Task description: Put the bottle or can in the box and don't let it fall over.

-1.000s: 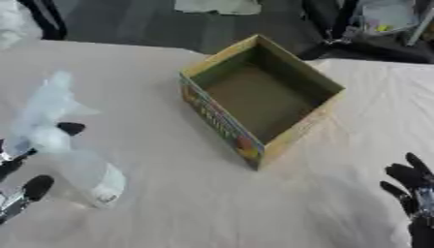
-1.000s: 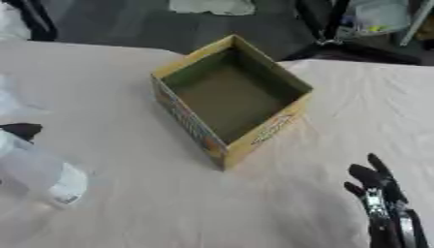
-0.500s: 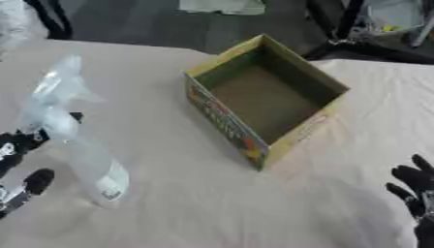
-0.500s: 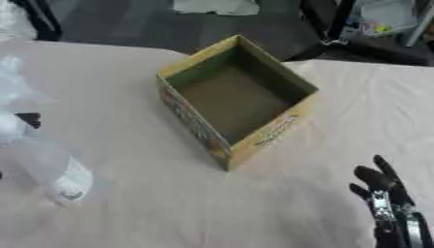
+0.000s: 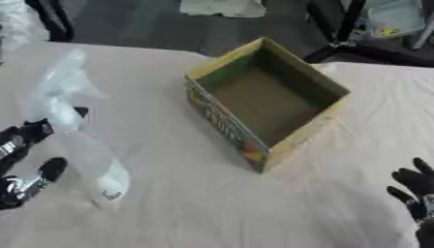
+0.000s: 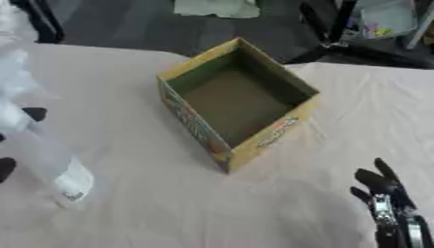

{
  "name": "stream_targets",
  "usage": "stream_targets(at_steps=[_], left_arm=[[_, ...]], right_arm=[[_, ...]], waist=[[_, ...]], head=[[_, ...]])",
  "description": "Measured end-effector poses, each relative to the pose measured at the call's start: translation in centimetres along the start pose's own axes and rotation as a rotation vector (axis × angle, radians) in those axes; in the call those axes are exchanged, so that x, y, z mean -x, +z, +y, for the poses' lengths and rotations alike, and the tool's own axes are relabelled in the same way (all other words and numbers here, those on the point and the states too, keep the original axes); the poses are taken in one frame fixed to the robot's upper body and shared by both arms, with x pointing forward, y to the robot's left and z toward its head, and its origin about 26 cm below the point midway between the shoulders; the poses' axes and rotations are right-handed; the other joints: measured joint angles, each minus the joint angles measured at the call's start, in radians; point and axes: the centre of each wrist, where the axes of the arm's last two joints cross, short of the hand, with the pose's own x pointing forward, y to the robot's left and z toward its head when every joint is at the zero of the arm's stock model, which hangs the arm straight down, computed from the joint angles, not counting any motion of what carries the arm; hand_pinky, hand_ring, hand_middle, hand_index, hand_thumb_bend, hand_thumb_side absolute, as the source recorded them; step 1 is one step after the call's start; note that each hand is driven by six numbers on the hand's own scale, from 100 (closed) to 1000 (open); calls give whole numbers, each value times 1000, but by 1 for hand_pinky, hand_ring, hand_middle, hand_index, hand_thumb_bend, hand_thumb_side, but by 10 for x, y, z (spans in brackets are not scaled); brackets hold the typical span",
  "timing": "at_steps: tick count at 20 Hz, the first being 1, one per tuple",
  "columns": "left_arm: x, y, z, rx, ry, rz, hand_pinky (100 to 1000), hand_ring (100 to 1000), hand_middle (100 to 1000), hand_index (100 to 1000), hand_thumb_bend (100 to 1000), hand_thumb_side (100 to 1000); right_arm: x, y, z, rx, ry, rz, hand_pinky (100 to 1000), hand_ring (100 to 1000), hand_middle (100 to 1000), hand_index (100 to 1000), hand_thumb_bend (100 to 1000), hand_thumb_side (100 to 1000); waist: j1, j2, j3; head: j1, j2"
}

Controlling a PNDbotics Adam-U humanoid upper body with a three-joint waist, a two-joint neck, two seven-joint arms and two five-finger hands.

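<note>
Item: clear spray bottle (image 5: 81,145), left of the box (image 5: 267,101), well apart from it, upright with a slight tilt on the worktop (image 5: 212,203). My left hand (image 5: 25,160) is open beside the bottle's body, not gripping it.

Handling, as I judge it: thin see-through plastic, probably light, tall and narrow so top-heavy, smooth and likely slippery; best held low on the body, not by the trigger head.

Container: open-topped cardboard box, printed sides, nothing in it.

My right hand (image 6: 386,203) rests idle right of the box, near the lower corner, fingers straight and apart.
</note>
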Motion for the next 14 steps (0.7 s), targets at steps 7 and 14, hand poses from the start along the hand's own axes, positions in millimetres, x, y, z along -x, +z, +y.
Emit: stream_targets(at_steps=[7,14], left_arm=[[-1,-7,-6,27,-5,8,1000,1000,966,883,173,696],[3,-8,-9,40,-16,39,1000,1000,960,880,164,693]], right_arm=[[0,-1,0,-1,0,1,818,874,1000,750,100,791],[-1,-2,1,-2,-3,0,818,874,1000,750,100,801]], waist=[[0,0,0],[0,1,-3]], head=[[0,0],[0,0]])
